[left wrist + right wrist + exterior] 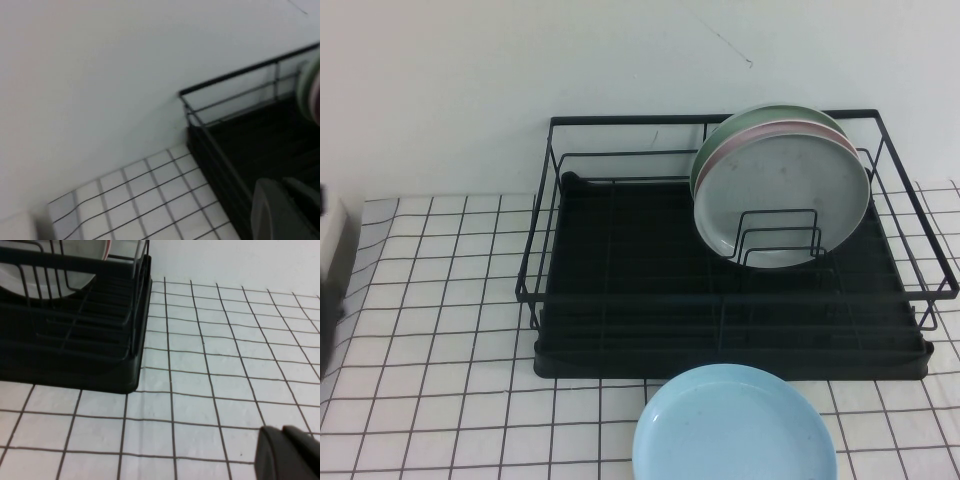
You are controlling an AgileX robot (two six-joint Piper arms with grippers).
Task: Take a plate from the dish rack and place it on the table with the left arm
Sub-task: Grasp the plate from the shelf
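The pale grey plate (782,200) stands upright in the back right of the black dish rack (620,372), in front of a pink plate (770,132) and a green plate (745,122). My left gripper (282,210) is shut and empty, moving high up, well out to the left of the rack, far from the plates. Only a dark part of the left arm (328,290) shows at the high view's left edge. My right gripper (286,452) is shut and empty, low over the white tiled table (210,355), to the right of the rack (75,360). The grey plate (30,282) shows behind the wires.
A light blue plate (735,425) lies flat on the table (440,330) just in front of the rack. A white wall stands right behind the rack. The rack's left half holds no dishes.
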